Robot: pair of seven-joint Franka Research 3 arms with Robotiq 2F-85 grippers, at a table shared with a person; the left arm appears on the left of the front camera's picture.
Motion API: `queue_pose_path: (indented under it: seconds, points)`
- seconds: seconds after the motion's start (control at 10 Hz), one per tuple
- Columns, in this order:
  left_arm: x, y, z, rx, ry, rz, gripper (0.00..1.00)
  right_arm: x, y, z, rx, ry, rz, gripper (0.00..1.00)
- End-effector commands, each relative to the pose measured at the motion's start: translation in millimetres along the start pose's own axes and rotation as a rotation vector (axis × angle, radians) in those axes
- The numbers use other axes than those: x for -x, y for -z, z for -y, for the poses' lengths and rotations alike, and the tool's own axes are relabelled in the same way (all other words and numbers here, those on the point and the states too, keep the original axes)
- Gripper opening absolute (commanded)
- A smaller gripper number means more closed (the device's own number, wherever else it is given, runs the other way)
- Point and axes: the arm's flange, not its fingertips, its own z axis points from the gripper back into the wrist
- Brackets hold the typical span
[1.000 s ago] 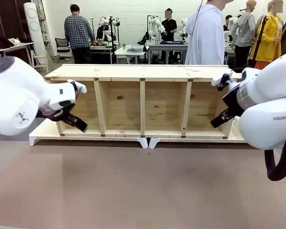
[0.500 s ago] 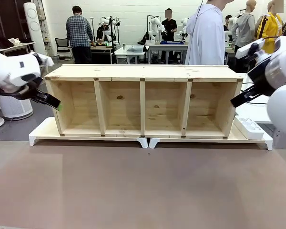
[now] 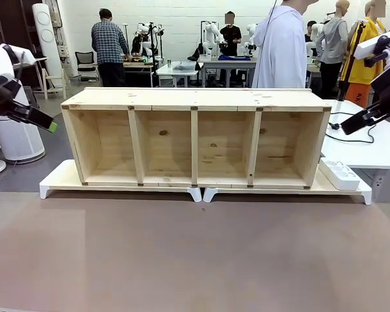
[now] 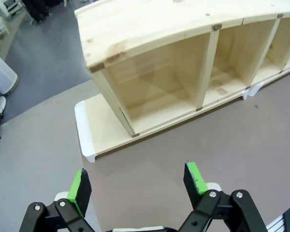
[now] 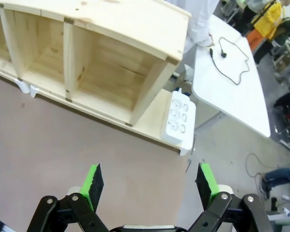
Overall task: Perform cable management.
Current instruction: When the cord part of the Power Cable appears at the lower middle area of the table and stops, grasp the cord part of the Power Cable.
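Pulling back and outward from wooden shelf (image 3: pixel 195 99) with left gripper (image 4: pixel 137 180) and right gripper (image 5: pixel 150 180), fingers (image 4: pixel 79 186) released, empty; leaving cable (image 5: pixel 233 62) ungrasped on white table (image 5: pixel 232 99), far beyond right fingertips (image 5: pixel 207 179).

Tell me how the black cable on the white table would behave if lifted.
Likely floppy: the cable lies in loose curves on the white table, so it should sag from a single grasp. Probably light, being thin. Its plug end may swing or drag.
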Motion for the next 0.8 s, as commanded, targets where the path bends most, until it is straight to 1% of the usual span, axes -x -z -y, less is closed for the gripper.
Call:
queue_pose_path:
  seconds: [0.0, 0.1, 0.2, 0.3, 0.7]
  points:
    - [98, -10, 36, -0.03, 0.035, 0.01, 1.0, 53, -2, -20, 0.046, 0.027, -0.014, 1.0]
    - [96, -9, 38, -0.037, 0.034, 0.011, 1.0, 54, 2, -21, 0.045, 0.042, -0.017, 1.0]
    - [-1, -11, 1, -0.003, 0.004, 0.01, 1.0, 56, 6, -23, 0.026, 0.039, -0.03, 1.0]
    - [-1, -11, 1, -0.003, 0.004, 0.01, 1.0, 1, -10, -3, 0.016, 0.021, -0.004, 1.0]
    - [-1, -11, 1, -0.003, 0.004, 0.01, 1.0, 1, -10, -3, 0.016, 0.021, -0.004, 1.0]
